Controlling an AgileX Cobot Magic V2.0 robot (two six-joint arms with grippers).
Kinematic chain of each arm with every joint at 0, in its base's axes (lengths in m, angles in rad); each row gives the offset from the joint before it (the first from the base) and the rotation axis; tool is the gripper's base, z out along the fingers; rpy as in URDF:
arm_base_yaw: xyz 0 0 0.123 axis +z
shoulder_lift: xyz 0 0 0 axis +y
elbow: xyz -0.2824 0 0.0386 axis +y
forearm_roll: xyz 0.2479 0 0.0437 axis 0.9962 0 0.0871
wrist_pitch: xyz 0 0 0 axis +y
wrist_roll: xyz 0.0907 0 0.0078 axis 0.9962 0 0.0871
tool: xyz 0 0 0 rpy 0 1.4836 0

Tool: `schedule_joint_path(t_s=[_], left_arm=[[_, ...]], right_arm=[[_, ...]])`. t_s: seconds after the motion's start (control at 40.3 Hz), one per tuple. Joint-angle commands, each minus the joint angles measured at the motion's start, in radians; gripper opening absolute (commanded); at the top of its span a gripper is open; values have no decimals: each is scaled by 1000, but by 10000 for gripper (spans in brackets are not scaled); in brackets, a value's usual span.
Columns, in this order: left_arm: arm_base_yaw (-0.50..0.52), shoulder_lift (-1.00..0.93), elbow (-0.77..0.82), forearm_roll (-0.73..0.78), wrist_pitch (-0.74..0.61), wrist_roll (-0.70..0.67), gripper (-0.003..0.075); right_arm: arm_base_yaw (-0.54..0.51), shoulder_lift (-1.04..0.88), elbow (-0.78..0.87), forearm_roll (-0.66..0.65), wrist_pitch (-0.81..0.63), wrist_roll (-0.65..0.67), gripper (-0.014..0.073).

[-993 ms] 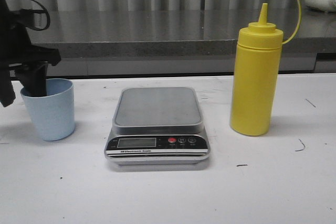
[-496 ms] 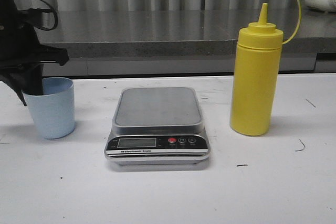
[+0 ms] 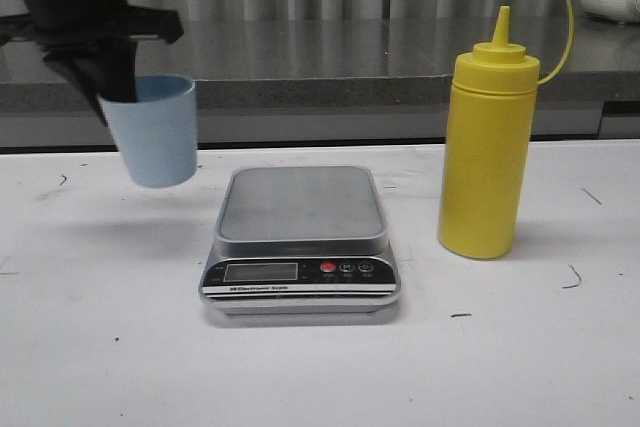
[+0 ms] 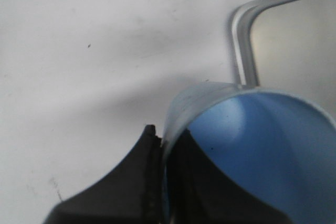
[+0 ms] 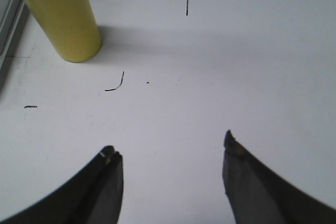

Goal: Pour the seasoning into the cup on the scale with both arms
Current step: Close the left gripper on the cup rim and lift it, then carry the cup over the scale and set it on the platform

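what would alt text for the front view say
The left gripper holds the light blue cup by its rim in the air, left of the silver scale. A tall yellow seasoning bottle stands upright on the white table to the scale's right.

the front view sits low, facing forward across the white table [image 3: 320,367], with the scale [image 3: 300,237] dead centre, the seasoning [image 3: 487,147] at three o'clock of it and the cup [image 3: 152,130] at ten o'clock. the left wrist view looks steeply down, very near, straight into the cup [image 4: 262,156], and catches a corner of the scale [image 4: 247,40]. the right wrist view looks down from higher over the table [image 5: 210,66], sharing the seasoning [image 5: 60,17] with the front view.
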Motion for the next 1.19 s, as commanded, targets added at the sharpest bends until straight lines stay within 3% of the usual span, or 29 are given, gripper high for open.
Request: schedule_joint_path(t_s=[0.0,0.323,0.447,0.72,1.167], left_arm=[[-50,-57,-94,-9,13,-13,-20],[-182,-52,-166,-2,-46,-13,-20],[-213,-28,-175,48,-51,-82,-20],[-221,35,-177,98,-71,-257,-20],[-223,84,-177,72,-97,-260,-20]], right_arm=[[-5,7,-32,-14,-60,-6,440],[-5,7,-32,-14,-60,-6,440],[-5,7,-32,-14,-60,-6,440],[-5,7,-32,-14,-60,-6,440],[-5,7,-32,-14,-60,-6,440]])
